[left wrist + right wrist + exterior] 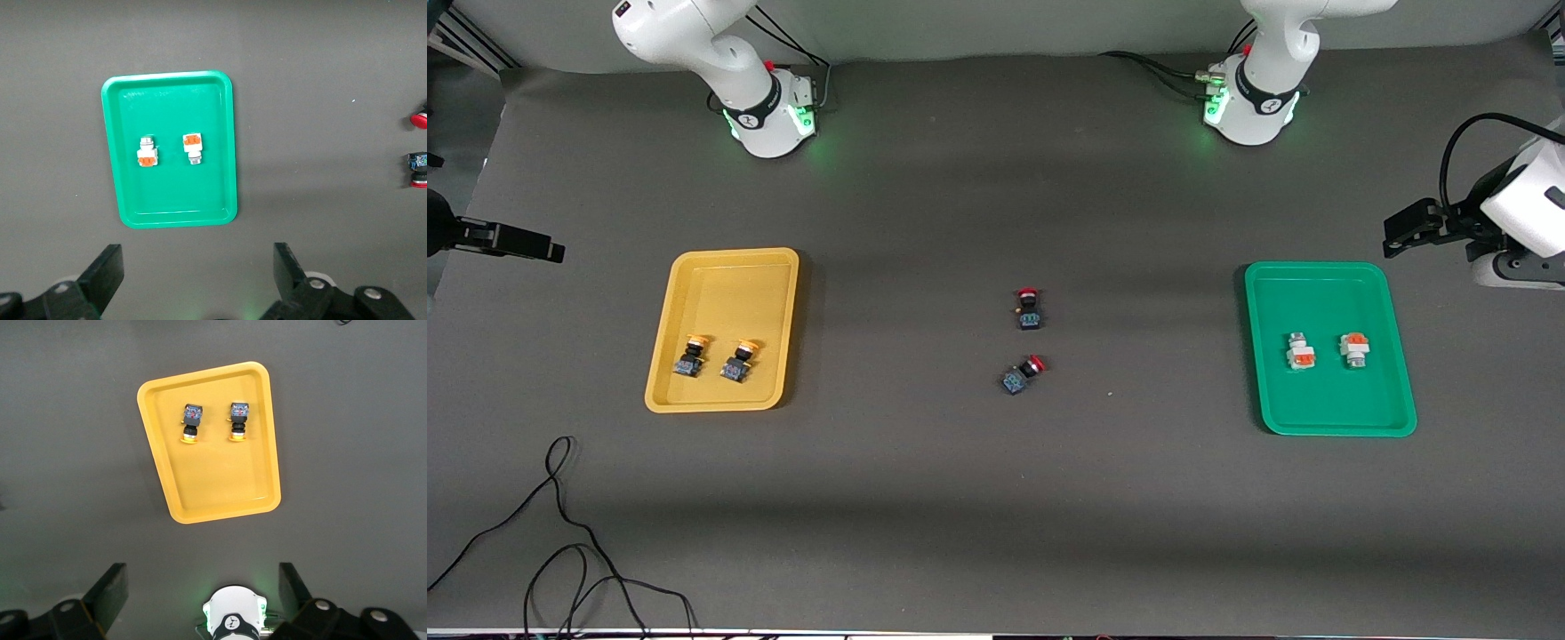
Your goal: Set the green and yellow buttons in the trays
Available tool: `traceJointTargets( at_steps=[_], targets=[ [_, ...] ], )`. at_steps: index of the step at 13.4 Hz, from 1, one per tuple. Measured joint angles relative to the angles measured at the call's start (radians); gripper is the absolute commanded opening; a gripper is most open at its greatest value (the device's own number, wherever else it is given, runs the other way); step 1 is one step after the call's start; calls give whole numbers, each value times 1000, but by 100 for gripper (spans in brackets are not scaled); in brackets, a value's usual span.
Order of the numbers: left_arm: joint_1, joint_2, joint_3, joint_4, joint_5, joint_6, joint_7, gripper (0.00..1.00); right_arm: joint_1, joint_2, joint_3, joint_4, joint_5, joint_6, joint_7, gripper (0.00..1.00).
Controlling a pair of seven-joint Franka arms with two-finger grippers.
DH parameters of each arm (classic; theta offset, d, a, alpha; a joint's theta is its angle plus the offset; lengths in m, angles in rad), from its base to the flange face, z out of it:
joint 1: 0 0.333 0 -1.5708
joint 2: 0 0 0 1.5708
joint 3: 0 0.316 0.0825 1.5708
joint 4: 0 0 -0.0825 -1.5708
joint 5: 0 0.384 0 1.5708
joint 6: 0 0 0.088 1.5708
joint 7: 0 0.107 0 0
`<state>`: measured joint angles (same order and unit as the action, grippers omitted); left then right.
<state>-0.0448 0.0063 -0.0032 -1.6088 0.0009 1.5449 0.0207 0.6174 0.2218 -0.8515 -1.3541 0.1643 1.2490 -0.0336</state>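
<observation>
From my remote seat I judge that the sorting step is finished: every button that belongs to the task already lies in a tray, so I see no further pick to make. I count two trays. The yellow tray lies toward the right arm's end of the table and holds two yellow buttons, side by side and apart from each other, in the part of the tray nearer to the front camera. The green tray lies toward the left arm's end and holds two green buttons, also side by side and apart. Two red buttons lie on the bare table between the trays; I think they should be left there. The left gripper hangs high over the table beside the green tray, its fingers spread wide and holding nothing. The right gripper hangs high near the yellow tray, also released and empty. The left arm is waiting; the right arm is moving. In my judgement the next move asks only for a check of the count.
</observation>
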Motion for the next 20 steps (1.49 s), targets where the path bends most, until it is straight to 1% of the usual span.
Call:
traceJointTargets(
  at_steps=[2, 5, 6, 8, 9, 10, 14, 16, 20],
  targets=[
    [0, 0, 0, 0, 0, 0, 0, 100, -145, -31, 164, -5, -53, -5, 0, 100],
    [0, 0, 0, 0, 0, 0, 0, 100, -352, -81, 441, -24, -124, -11, 33, 100],
    [0, 0, 0, 0, 0, 0, 0, 100, -403, -95, 511, -33, -136, -11, 53, 100],
    [0, 0, 0, 2, 0, 0, 0, 100, -498, -126, 621, -64, -145, -1, 70, 100],
    [0, 0, -1, 3, 0, 0, 0, 100, -533, -146, 653, -92, -146, 19, 70, 100],
    [0, 0, -1, 4, 0, 0, 0, 100, -552, -173, 667, -133, -146, 49, 70, 100],
    [0, 1, -1, 7, 0, 0, 0, 100, -562, -283, 674, -314, -152, 144, 70, 100],
    [0, 1, -1, 8, 0, 0, 0, 100, -561, -303, 681, -345, -166, 161, 70, 100],
    [0, 2, -1, 8, 0, 0, 0, 100, -561, -303, 687, -347, -171, 166, 70, 100]
  ],
)
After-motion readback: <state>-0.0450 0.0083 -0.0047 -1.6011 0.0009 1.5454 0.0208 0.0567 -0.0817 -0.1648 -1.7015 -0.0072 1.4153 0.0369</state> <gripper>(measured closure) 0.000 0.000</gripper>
